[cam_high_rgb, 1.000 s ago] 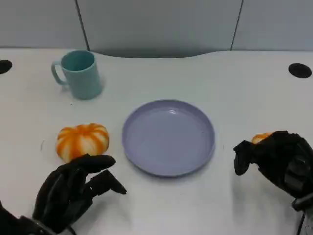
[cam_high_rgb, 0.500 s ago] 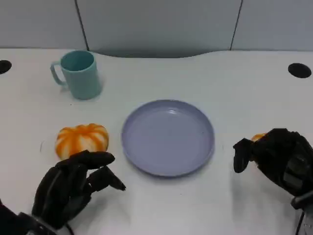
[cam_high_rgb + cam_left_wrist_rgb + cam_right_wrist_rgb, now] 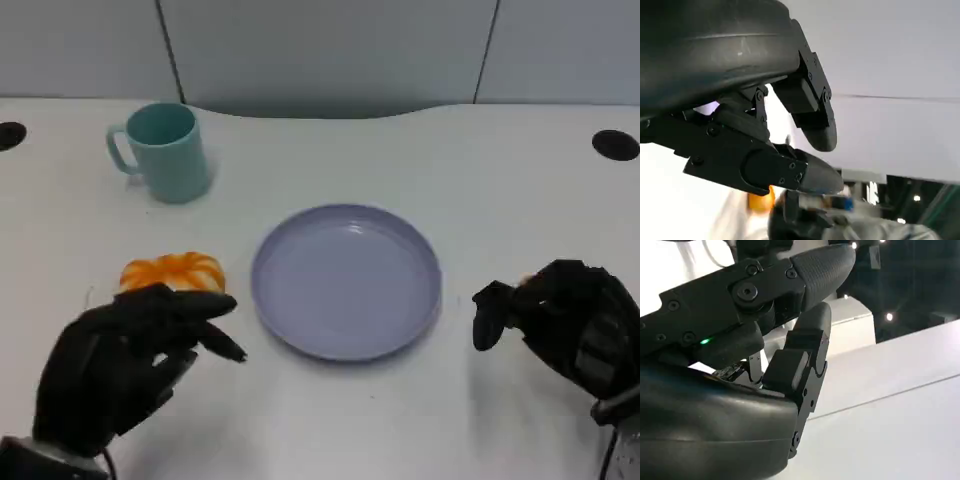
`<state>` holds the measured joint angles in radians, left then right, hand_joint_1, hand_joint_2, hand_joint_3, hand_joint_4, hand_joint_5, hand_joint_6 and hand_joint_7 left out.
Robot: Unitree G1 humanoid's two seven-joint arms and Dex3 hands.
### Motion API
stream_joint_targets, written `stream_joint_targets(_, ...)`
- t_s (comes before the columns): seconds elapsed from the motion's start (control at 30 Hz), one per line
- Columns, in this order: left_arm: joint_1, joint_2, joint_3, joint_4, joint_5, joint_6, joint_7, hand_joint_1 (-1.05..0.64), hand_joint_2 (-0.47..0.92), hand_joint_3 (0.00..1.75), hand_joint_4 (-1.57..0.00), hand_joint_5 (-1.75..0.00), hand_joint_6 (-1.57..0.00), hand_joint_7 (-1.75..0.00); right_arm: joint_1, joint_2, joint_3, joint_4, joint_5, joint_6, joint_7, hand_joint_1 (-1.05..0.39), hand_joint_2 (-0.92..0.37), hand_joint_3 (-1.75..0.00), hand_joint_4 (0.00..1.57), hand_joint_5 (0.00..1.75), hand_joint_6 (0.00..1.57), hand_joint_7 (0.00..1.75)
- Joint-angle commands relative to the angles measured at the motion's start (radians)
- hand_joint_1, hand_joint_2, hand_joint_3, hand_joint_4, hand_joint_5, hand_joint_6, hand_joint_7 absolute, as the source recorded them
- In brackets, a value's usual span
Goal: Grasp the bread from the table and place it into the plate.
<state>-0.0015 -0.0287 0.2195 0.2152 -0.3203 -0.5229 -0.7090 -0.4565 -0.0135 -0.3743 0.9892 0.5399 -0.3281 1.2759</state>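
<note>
The bread (image 3: 172, 270) is a round orange-and-white bun lying on the table left of the lilac plate (image 3: 300, 320). The plate sits at the middle and has nothing on it. My left hand (image 3: 125, 365) hovers over the near side of the bread, fingers spread and reaching toward the plate, and hides the bun's lower half. It holds nothing. In the left wrist view its fingers (image 3: 810, 125) are apart with air between them. My right hand (image 3: 560, 320) hovers right of the plate, loosely curled, thumb held apart. Its fingers (image 3: 805, 360) hold nothing in the right wrist view.
A teal mug (image 3: 165, 152) stands at the back left, handle to the left. A small orange thing (image 3: 526, 281) peeks out behind my right hand. Black cable holes (image 3: 614, 145) sit at the table's far corners. A grey wall backs the table.
My left hand has risen and moved forward over the bread, covering its near half. My right hand has barely shifted, hiding more of the small orange thing.
</note>
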Motion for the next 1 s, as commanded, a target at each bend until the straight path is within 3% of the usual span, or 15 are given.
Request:
stream_joint_targets(0.03, -0.021, 0.014, 0.084, 0.056, 0.369, -0.45, 0.233, -0.76, 0.91, 0.02, -0.48, -0.71, -0.7, -0.16, -0.006, -0.024, -0.017, -0.003, 0.022, 0.03, 0.011, -0.49, -0.88, 0.0, 0.72, 1.34, 1.09, 0.28)
stream_joint_targets(0.1, -0.025, 0.039, 0.107, 0.068, 0.504, -0.498, 0.322, -0.8, 0.92, 0.04, -0.32, -0.57, -0.59, -0.07, -0.008, -0.027, -0.018, -0.002, 0.022, 0.037, 0.012, -0.49, -0.88, 0.0, 0.72, 1.33, 1.09, 0.28)
stream_joint_targets(0.27, -0.091, 0.141, 0.083, 0.116, 0.845, -0.373, 0.589, -1.02, 0.92, 0.16, -0.04, -0.38, -0.3, 0.0, -0.026, -0.035, -0.02, 0.012, 0.01, 0.02, 0.009, -0.47, -0.89, -0.01, 0.71, 1.31, 1.07, 0.27)
stream_joint_targets(0.33, -0.116, 0.177, 0.05, 0.153, 0.905, -0.347, 0.674, -1.04, 0.92, 0.19, -0.01, -0.34, -0.24, 0.0, -0.033, -0.036, -0.021, 0.018, 0.009, 0.019, 0.014, -0.47, -0.9, -0.01, 0.71, 1.31, 1.07, 0.27)
stream_joint_targets(0.47, -0.333, 0.274, -0.09, 0.461, 1.082, -0.173, 0.927, -1.05, 0.92, 0.18, 0.0, -0.27, -0.21, 0.0, -0.035, -0.032, -0.017, -0.001, 0.007, 0.025, 0.009, -0.49, -0.89, 0.0, 0.72, 1.3, 1.09, 0.28)
stream_joint_targets(0.6, -0.491, 0.308, -0.227, 0.748, 1.125, -0.075, 1.071, -1.05, 0.92, 0.11, -0.02, -0.25, -0.22, -0.01, -0.029, -0.035, -0.011, -0.016, 0.001, 0.029, -0.003, -0.48, -0.89, 0.0, 0.72, 1.33, 1.09, 0.28)
stream_joint_targets(0.77, -0.63, 0.29, -0.38, 1.024, 1.142, 0.075, 1.132, -1.05, 0.92, 0.14, -0.02, -0.23, -0.19, 0.0, -0.01, -0.025, -0.005, -0.045, 0.007, 0.024, -0.004, -0.49, -0.89, 0.0, 0.72, 1.31, 1.09, 0.29)
stream_joint_targets(0.9, -0.665, 0.247, -0.409, 1.122, 1.074, 0.145, 1.035, -1.02, 0.87, 0.04, -0.06, -0.24, -0.21, -0.01, 0.01, -0.026, 0.009, -0.087, 0.006, 0.048, -0.01, -0.49, -0.89, 0.0, 0.73, 1.3, 1.09, 0.29)
stream_joint_targets(1.0, -0.667, 0.229, -0.442, 1.144, 1.051, 0.186, 0.997, -0.81, 0.75, 0.0, -0.17, -0.24, -0.29, -0.02, 0.026, -0.024, 0.017, -0.123, 0.007, 0.063, -0.02, -0.49, -0.89, 0.0, 0.73, 1.3, 1.1, 0.29)
